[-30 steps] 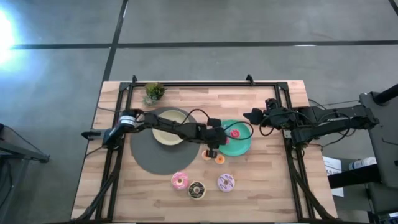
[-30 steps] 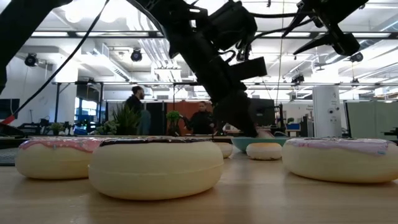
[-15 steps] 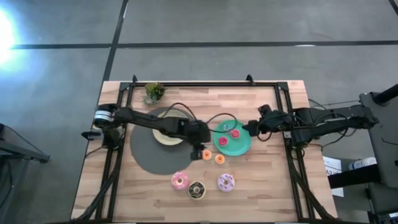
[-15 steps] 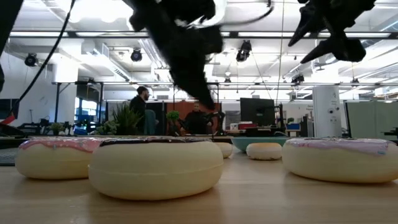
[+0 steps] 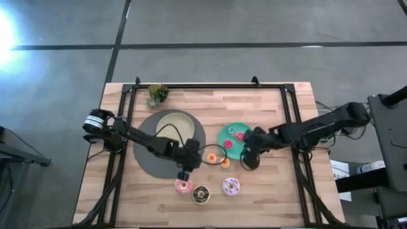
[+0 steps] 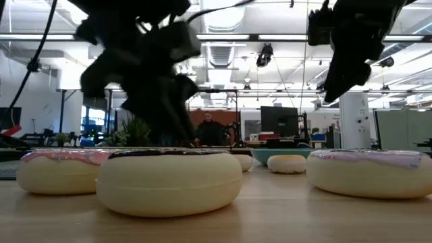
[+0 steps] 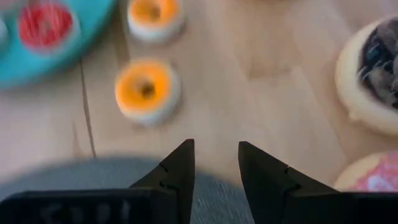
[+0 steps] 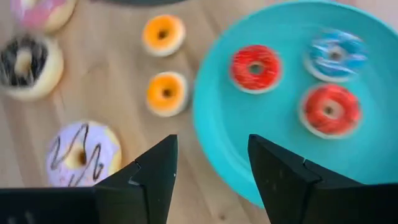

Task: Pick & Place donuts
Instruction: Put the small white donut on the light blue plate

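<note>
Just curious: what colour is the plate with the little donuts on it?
Teal: the plate shows best in the right wrist view, holding two red minis and a blue one.

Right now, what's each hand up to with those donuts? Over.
Left hand open, empty, near the pink donut. Right hand open, empty, by the teal plate. Three minis on plate, two orange minis on table. Nothing in the way.

- Wooden table (image 5: 267, 184) carries a grey mat (image 5: 149, 162), teal plate (image 5: 251, 147) and plant (image 5: 156, 93).
- 5 donuts lie directly on it: pink (image 5: 184, 186), chocolate (image 5: 201, 194), lilac (image 5: 231, 186), 2 orange minis (image 5: 224, 163).
</note>
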Controlling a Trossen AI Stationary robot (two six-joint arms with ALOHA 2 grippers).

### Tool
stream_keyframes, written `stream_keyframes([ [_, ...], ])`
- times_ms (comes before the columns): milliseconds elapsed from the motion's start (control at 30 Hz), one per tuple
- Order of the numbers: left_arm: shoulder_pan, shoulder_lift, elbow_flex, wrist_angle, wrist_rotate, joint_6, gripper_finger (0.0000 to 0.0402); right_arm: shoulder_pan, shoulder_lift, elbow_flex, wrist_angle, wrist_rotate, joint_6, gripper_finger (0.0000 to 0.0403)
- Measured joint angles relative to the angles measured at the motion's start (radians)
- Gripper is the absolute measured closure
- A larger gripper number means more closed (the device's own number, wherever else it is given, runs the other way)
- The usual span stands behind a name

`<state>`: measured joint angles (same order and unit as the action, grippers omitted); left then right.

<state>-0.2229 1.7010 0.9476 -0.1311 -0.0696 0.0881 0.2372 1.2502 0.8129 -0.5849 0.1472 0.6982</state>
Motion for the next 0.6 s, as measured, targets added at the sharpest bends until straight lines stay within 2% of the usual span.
stream_keyframes([
  [100, 0.012, -0.009, -0.025, -0.022, -0.048, -0.166, 0.0303, 0.032, 0.079, 0.03, -0.001, -0.017, -0.033, 0.0219],
  [167, 0.019, -0.038, -0.042, -0.023, -0.06, -0.264, 0.0303, 0.034, 0.119, 0.034, 0.035, -0.09, -0.014, 0.022],
  [267, 0.013, -0.113, -0.1, -0.009, -0.062, -0.355, 0.0303, 0.034, 0.179, 0.031, 0.149, -0.183, 0.112, 0.022],
  [367, 0.006, -0.204, -0.162, 0.003, -0.065, -0.392, 0.0303, 0.038, 0.23, 0.029, 0.263, -0.218, 0.305, 0.022],
  [433, 0.006, -0.266, -0.197, 0.016, -0.087, -0.395, 0.0303, 0.059, 0.25, 0.042, 0.319, -0.209, 0.343, 0.022],
  [500, 0.005, -0.337, -0.248, 0.015, -0.121, -0.396, 0.0303, 0.094, 0.29, 0.092, 0.33, -0.156, 0.322, 0.0221],
  [600, 0.007, -0.428, -0.315, 0.019, -0.15, -0.393, 0.0303, 0.154, 0.373, 0.184, 0.241, -0.063, 0.104, 0.022],
])
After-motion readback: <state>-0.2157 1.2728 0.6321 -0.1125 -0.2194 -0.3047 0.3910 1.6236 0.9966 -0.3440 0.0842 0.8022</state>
